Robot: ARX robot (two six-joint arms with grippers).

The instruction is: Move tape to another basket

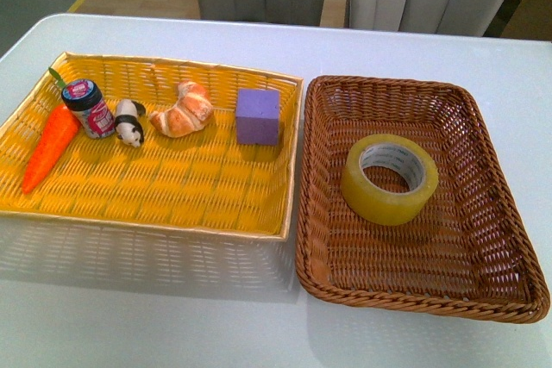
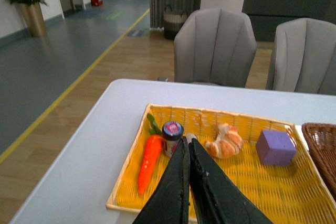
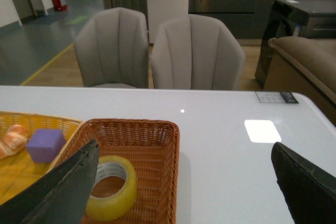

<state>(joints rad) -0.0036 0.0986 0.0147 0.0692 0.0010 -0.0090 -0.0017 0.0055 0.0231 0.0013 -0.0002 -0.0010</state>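
Tape: the tape lies inside the brown basket, a little toward 12 o'clock of the basket's middle, resting on the woven floor and clear of all four walls.
Tape axis: the roll lies flat on one open face, its core hole pointing up and tipped slightly toward the front camera; the white inner core shows through the ring.
Tape and right gripper: in the right wrist view the tape sits just beside and partly behind one dark finger of the right gripper; the other finger is well apart over bare table. Nothing lies between the fingers.
Right gripper state: spread wide, released, holding nothing.
Left gripper state: the left gripper has its two fingers pressed together, clenched with nothing between them.
Tape and left gripper: the tape does not show in the left wrist view; the gripper's tips hang over the yellow tray.
Yellow tray: it stands at 9 o'clock of the basket, the two rims touching or nearly so. Along its 12 o'clock half lie a carrot, a small jar, a panda figure, a croissant and a purple cube.
Table: white table, with two grey chairs at 12 o'clock.
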